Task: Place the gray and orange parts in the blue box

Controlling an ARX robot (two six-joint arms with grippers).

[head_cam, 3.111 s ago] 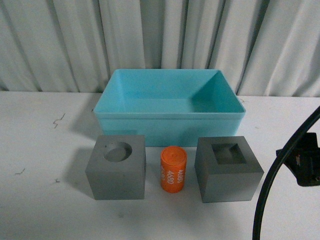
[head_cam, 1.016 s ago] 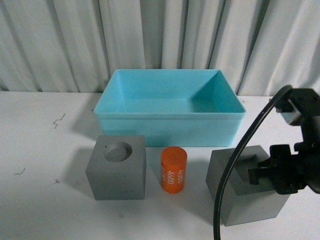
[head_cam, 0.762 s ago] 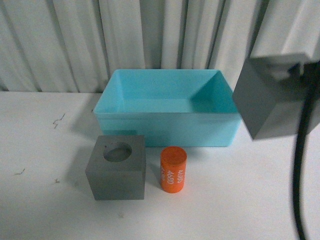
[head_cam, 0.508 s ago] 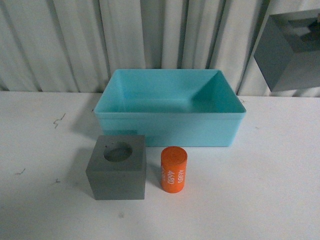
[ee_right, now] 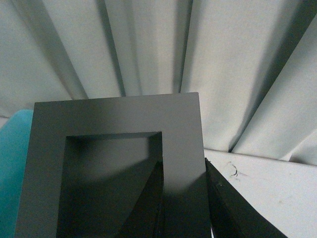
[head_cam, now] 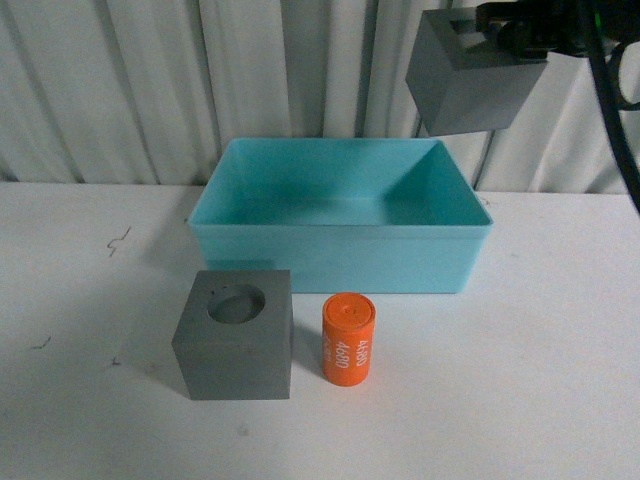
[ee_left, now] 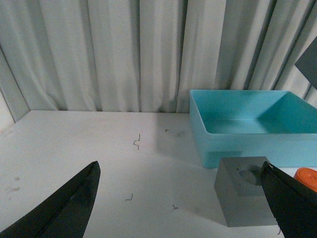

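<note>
Now, front view: the square-recess cube point(head_cam: 468, 82) is up in the air, held by the right gripper point(head_cam: 497, 24), and shows against the curtain point(head_cam: 150, 80) above the far right corner of the blue box point(head_cam: 330, 262). Three seconds ago it stood on the table point(head_cam: 90, 320) right of the orange cylinder point(head_cam: 347, 338); half a second ago it hung further right, cut by the picture's edge. It has since come left and sits tilted, with one corner lowest. I cannot tell from this view whether it is truly over the box or behind it.

Right wrist view: jaws closed on one wall of the cube, one finger down inside the square recess, the other outside the wall (cube fills most of the picture, a sliver of turquoise to one side).

The round-recess cube point(head_cam: 233, 340) and the orange cylinder are where they were in every earlier picture: both on the table in front of the box, side by side with a small gap, the cylinder upright with white lettering facing me. The box has nothing in it.

Left wrist view: left gripper point(ee_left: 179, 166) with jaws spread wide and holding nothing, high over the table, looking toward the box and the round-recess cube. A black cable point(head_cam: 622, 130) runs down the right edge of the front view.
</note>
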